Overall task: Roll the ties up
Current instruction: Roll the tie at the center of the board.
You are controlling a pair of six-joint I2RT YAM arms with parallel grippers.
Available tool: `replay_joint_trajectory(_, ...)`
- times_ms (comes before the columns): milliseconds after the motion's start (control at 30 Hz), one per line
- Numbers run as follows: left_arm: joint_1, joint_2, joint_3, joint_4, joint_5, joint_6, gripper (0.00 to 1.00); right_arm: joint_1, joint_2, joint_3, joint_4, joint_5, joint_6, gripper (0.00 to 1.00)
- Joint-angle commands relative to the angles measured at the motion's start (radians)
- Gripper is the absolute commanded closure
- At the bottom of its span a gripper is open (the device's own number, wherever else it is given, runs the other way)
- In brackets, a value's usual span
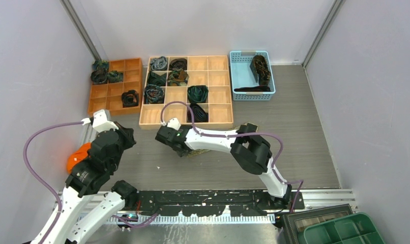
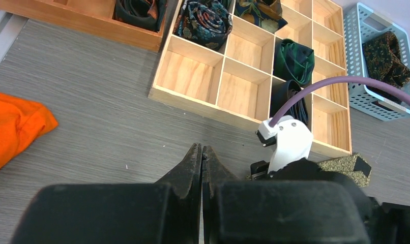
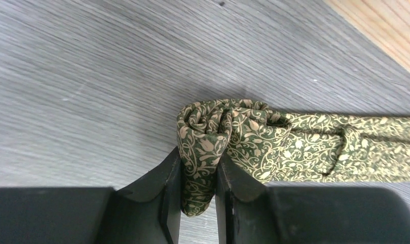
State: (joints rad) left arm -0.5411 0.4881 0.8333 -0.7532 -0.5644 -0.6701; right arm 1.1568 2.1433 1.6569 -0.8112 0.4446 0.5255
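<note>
The olive-gold tie (image 3: 315, 147) lies flat on the grey table, with its near end rolled into a small coil (image 3: 218, 124). My right gripper (image 3: 198, 170) is shut on that coil, one finger on each side of the fabric. From above, the right gripper (image 1: 173, 144) sits just in front of the pale wooden tray, and the arm hides most of the tie. In the left wrist view, the tie's far end (image 2: 345, 165) shows past the right arm. My left gripper (image 2: 202, 152) is shut and empty, hovering over bare table to the left.
The pale wooden divided tray (image 1: 218, 114) holds several rolled ties, one of them dark green (image 1: 198, 93). An orange divided tray (image 1: 116, 91) with more coils stands to its left. A blue basket (image 1: 242, 76) holds a dark tie. An orange cloth (image 1: 77, 156) lies beside the left arm.
</note>
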Motion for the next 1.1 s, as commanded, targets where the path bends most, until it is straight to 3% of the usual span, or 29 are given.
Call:
replay_joint_trajectory(0, 0.003, 0.025, 0.013, 0.073, -0.008, 0.037, 1.0, -0.016, -0.112, -0.048, 0.215, -0.198, 0.028, 0.77)
replay_joint_trajectory(167, 0.003, 0.082, 0.03, 0.129, 0.032, 0.059, 1.0, -0.055, -0.191, -0.118, 0.38, -0.421, 0.102, 0.77)
replay_joint_trajectory(467, 0.003, 0.192, 0.04, 0.213, 0.088, 0.072, 1.0, -0.177, -0.287, -0.413, 0.799, -0.756, 0.302, 0.77)
replay_joint_trajectory(667, 0.003, 0.248, 0.032, 0.271, 0.147, 0.064, 1.0, -0.223, -0.344, -0.58, 0.983, -0.805, 0.37, 0.77)
replay_joint_trajectory(1067, 0.003, 0.35, 0.012, 0.358, 0.256, 0.044, 1.0, -0.327, -0.381, -0.783, 1.153, -0.903, 0.419, 0.77)
